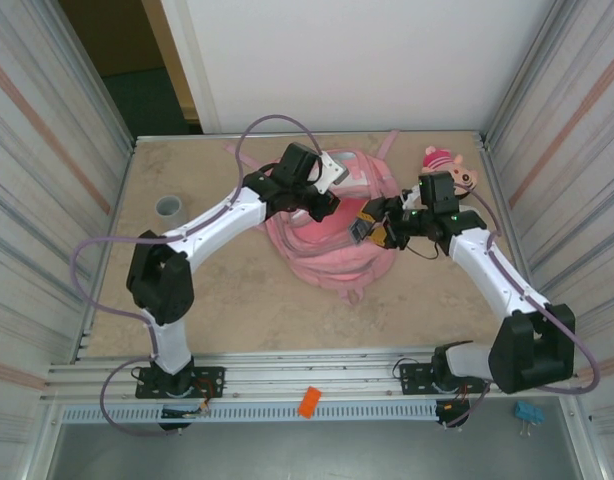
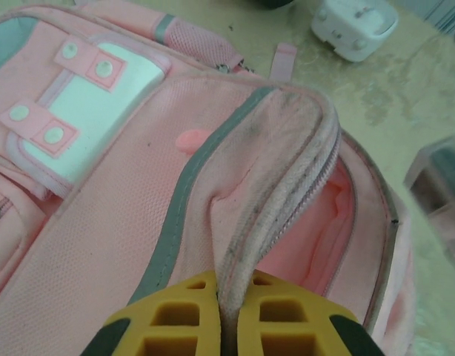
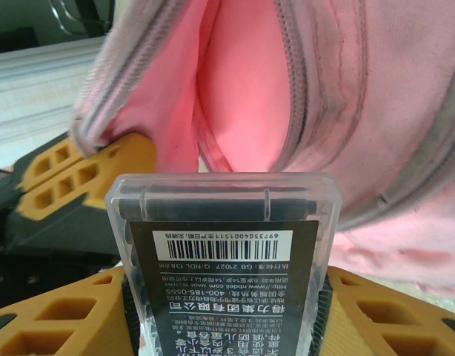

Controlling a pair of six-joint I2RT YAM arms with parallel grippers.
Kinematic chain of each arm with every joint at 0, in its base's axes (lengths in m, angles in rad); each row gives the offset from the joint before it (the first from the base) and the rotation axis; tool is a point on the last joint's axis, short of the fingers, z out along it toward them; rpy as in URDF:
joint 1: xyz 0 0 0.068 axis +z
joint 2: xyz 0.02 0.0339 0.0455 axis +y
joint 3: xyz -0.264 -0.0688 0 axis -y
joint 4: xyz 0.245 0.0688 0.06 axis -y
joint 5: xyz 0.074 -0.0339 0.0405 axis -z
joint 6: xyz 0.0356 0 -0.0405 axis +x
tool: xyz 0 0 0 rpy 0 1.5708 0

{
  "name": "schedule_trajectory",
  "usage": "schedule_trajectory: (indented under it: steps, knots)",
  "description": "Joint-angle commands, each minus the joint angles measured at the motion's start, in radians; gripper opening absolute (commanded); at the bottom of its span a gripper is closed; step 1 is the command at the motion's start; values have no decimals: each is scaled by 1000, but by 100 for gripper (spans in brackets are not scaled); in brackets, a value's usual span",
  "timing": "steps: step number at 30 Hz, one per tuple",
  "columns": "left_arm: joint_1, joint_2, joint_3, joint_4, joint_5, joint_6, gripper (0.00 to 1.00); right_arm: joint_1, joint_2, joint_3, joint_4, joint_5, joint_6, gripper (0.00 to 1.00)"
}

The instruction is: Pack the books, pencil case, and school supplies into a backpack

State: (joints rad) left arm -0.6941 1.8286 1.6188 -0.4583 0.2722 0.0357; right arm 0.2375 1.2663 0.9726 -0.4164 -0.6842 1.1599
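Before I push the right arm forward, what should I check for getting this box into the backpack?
1. Left gripper shut on the zip edge: ok.
2. Backpack opening pulled apart, pink lining showing: ok.
3. Right gripper shut on the clear box: ok.
4. Box faces the opening: ok.
5. Left fingers beside the box's path, clearance: cannot tell.
6. Room inside: cannot tell, depths hidden.
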Motion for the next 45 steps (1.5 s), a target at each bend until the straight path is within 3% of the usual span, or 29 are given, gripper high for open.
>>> schedule_trajectory:
  steps: [1, 10, 18, 23, 27, 33, 42, 45]
  knots:
    - [-15, -148, -29, 66, 94, -142, 0, 41, -77, -54, 32, 128, 177, 44]
    - [-2, -203, -97, 132, 155, -185, 0, 181, -137, -127, 138, 367, 368, 45]
    - [-1, -213, -138, 231, 168, -241, 0, 226, -73, -121, 167, 437, 471, 53]
    - [-1, -226, -144, 241, 154, -251, 0, 227, -17, -97, 246, 423, 498, 65]
    - [1, -230, -151, 248, 139, -249, 0, 223, 2, -76, 255, 404, 495, 69]
    - [1, -217, -151, 230, 138, -216, 0, 222, -82, -92, 147, 417, 440, 69]
    - [-14, -237, -229, 162, 143, -78, 0, 214, -335, -99, -141, 463, 295, 65]
    - [-24, -244, -246, 146, 146, -45, 0, 212, -373, -117, -130, 453, 305, 66]
